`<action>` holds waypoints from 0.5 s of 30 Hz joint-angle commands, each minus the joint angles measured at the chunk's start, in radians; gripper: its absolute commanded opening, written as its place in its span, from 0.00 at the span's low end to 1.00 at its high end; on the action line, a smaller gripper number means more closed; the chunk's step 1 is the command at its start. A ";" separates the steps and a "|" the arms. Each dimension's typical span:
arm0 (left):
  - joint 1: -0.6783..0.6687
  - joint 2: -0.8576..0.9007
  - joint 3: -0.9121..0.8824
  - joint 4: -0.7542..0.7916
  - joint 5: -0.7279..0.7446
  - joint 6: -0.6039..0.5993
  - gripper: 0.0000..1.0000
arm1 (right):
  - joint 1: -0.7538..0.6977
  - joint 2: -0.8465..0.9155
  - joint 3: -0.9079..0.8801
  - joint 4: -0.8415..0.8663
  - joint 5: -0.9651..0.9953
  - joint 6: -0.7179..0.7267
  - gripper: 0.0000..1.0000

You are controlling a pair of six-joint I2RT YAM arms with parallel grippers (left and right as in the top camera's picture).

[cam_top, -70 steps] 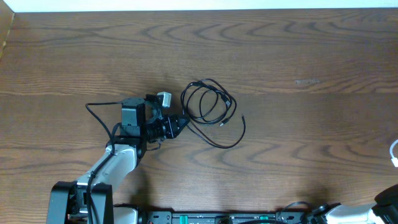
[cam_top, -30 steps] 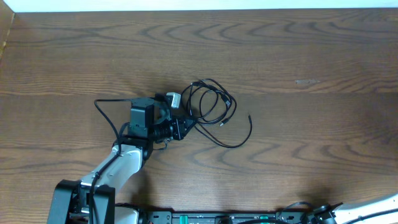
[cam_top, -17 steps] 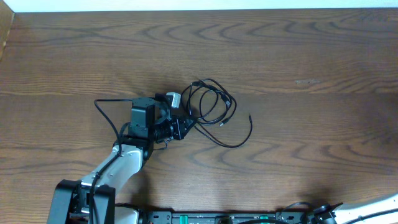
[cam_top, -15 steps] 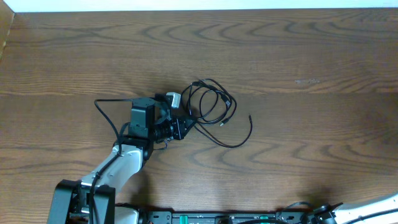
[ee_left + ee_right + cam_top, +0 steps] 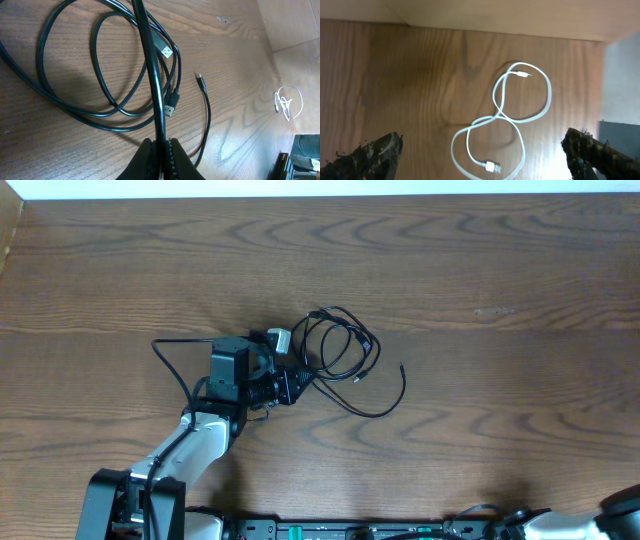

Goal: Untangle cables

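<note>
The black cable lies in loose loops at mid-table. One taut strand of the black cable rises into my left gripper, which is shut on it. In the overhead view the left gripper sits at the loops' left edge. Two black plugs and one free tip rest on the wood inside and beside the loops. The white cable lies apart in a figure-eight near the table's right edge, and the white cable shows small in the left wrist view. My right gripper hangs open above it, touching nothing.
The left arm's own thicker black wire arcs out to the left of its wrist. The arms' base rail runs along the near edge. Only a corner of the right arm shows at bottom right. A pale wall borders the table's far side.
Since the earliest frame my left gripper has shifted right with the black cable, dragging the loops slightly. Over the last second it has stayed still. The right arm's visible part at the bottom right has moved.
</note>
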 commanded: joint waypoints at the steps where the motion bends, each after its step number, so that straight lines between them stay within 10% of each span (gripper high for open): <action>1: -0.003 -0.011 0.009 0.004 0.002 0.025 0.08 | -0.002 -0.073 0.006 -0.068 0.103 0.066 0.99; 15: -0.003 -0.058 0.009 0.027 0.029 0.017 0.07 | 0.136 -0.153 0.006 -0.290 0.035 0.088 0.99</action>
